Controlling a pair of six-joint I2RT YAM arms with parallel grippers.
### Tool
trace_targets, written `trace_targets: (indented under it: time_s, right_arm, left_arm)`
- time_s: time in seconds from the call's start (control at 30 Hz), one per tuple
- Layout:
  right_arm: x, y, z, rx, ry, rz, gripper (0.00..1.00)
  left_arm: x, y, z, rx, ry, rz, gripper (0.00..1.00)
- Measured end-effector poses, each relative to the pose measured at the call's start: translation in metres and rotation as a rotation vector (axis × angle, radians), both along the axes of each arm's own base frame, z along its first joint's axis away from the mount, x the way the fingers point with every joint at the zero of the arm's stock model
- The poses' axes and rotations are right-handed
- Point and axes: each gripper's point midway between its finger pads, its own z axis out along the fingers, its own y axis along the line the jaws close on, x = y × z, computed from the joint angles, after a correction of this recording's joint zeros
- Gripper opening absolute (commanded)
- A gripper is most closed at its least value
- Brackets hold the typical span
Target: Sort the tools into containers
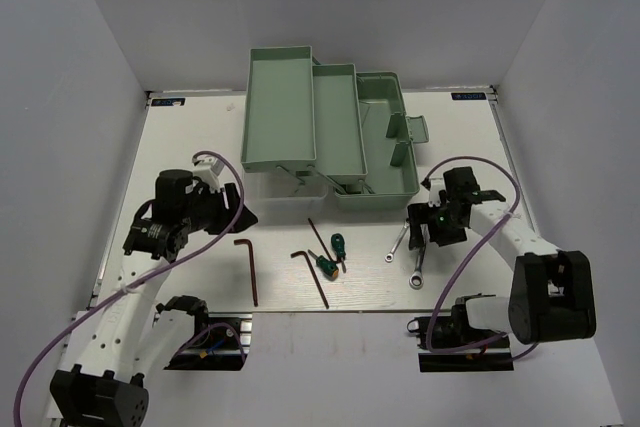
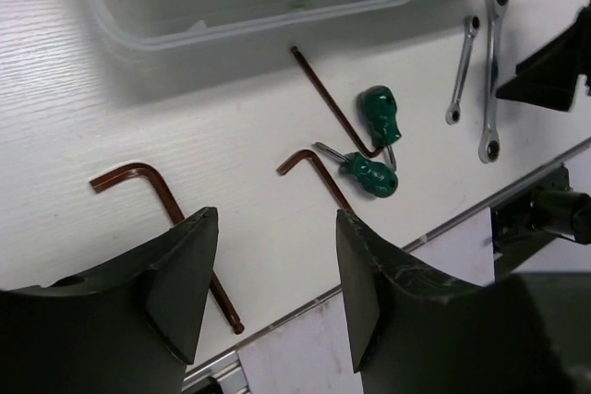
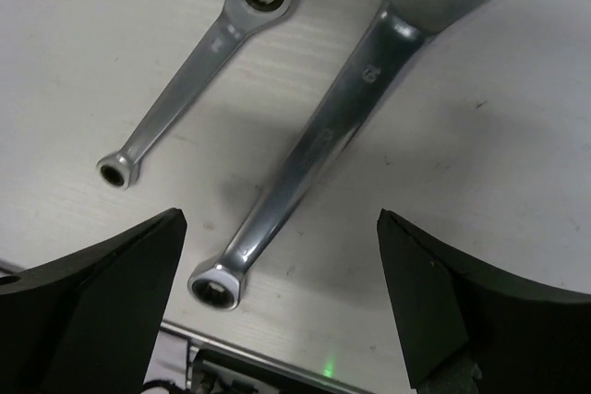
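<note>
SORTING YET TO BEGIN: All seven tools lie loose on the white desk [image 1: 190,137], near side of the fold-out toolbox [image 1: 385,162]. Its pale-green trays [image 1: 282,97] stand open at the far side with no tool visible in them, so by this showing nothing has been put away and the whole job remains.

The right pincer [image 3: 282,292], fingers spread wide and gripping nothing, hovers directly over the larger ratchet wrench [image 3: 342,126]. The smaller ratchet wrench [image 3: 194,71] lies just to that wrench's left. The larger one looks the likely first pick.

The left pincer [image 2: 277,292], fingers likewise apart and empty, hangs above the near-left part of the desk, where one hex key [image 2: 138,177] runs partly beneath one finger. The second hex key [image 2: 314,168], the thin dark rod [image 2: 332,103] and the two green-handled screwdrivers [image 2: 379,113] cluster near the middle, between the two arms, all untouched.
</note>
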Motion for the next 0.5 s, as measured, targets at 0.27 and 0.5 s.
trace_targets:
  time_s: [0.27, 0.5]
  right_arm:
    - [0.013, -0.008, -0.015, -0.116, -0.033, -0.023, 0.91]
    - [0.018, -0.014, -0.02, -0.153, -0.033, -0.08, 0.71]
  left_arm:
    - [-0.002, -0.02, 0.011, -0.042, -0.052, -0.093, 0.64]
    - [0.007, -0.041, 0.005, -0.049, -0.041, -0.154, 0.66]
